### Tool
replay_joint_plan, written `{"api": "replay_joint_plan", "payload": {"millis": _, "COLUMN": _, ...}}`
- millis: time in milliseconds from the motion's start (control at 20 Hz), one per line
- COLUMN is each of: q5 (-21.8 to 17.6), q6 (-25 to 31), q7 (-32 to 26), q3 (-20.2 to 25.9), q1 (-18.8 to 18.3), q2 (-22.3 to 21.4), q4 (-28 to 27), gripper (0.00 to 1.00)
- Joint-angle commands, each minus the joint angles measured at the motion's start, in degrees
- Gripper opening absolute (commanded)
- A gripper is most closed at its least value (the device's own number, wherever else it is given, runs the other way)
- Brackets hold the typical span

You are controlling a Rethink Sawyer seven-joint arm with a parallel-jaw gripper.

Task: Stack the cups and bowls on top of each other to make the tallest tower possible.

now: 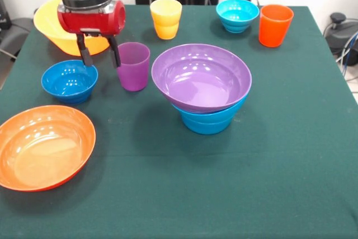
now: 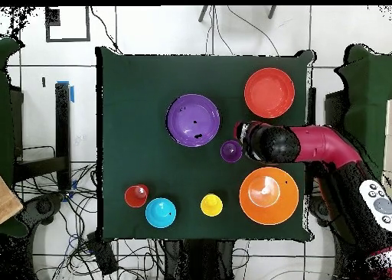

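green table (image 1: 313,138), pale tiled floor (image 2: 153,28), perhaps cables (image 2: 69,239)

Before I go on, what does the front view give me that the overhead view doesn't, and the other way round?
Front only: the gripper, open, above the gap between the loose blue bowl and the purple cup; a lower blue bowl under the purple bowl. Overhead only: the arm along its length, covering the gripper and the loose blue bowl. Both: purple cup, purple bowl, yellow cup, cyan bowl, orange cup.

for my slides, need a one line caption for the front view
Open gripper hangs between a blue bowl and a purple cup, beside a purple bowl stacked on blue.
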Motion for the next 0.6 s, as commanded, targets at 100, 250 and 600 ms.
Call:
{"api": "replay_joint_plan", "payload": {"millis": 100, "q5": -6.3, "q6": -3.6, "q7": -10.4, "q3": -1.2, "q1": 0.6, "q2": 2.9, "q4": 0.5, "gripper": 1.00}}
{"api": "replay_joint_plan", "payload": {"millis": 250, "q5": -6.8, "q6": -3.8, "q7": -10.4, "q3": -1.2, "q1": 0.4, "q2": 3.1, "q4": 0.4, "gripper": 1.00}}
{"api": "replay_joint_plan", "payload": {"millis": 600, "q5": -6.5, "q6": -2.5, "q7": -12.2, "q3": -0.4, "q1": -0.6, "q2": 2.8, "q4": -0.3, "gripper": 1.00}}
